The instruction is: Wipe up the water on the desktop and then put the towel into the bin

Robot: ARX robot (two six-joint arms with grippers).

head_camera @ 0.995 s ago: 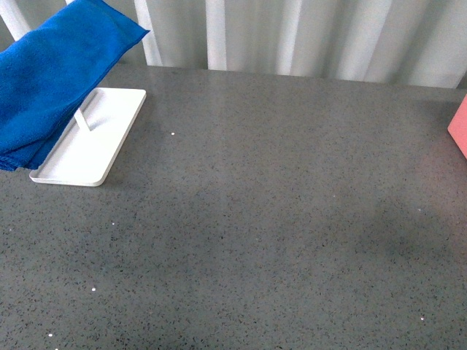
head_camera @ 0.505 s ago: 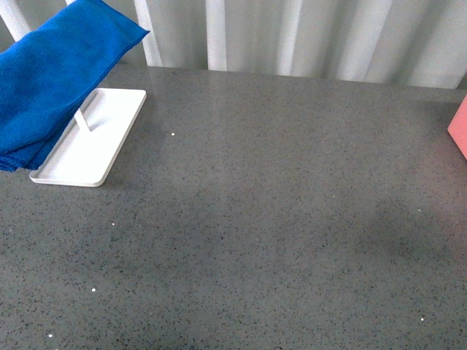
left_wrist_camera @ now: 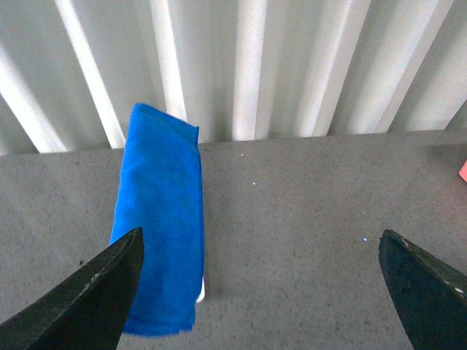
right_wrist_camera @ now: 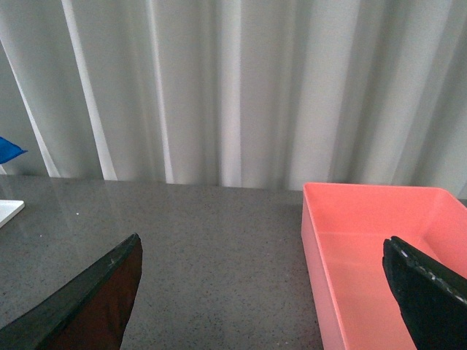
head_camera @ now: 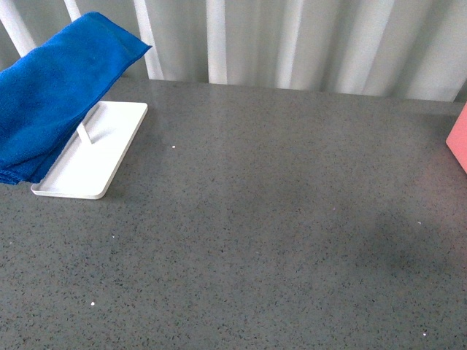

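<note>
The bright-blue towel hangs folded over a rack above the white tray at the desktop's far left. In the left wrist view the towel lies ahead and to one side of my left gripper, which is open and empty above the desktop. My right gripper is open and empty, with the salmon-pink bin just ahead by one finger. Only a corner of the bin shows in the front view, at the right edge. Neither gripper shows in the front view.
The white tray with an upright rod stands under the towel. White curtain folds close off the back of the desktop. A faint darker patch lies on the desktop at the right; I cannot tell if it is wet.
The whole scene sits slightly lower in the front view than before. The towel, tray and bin keep their places relative to each other.
</note>
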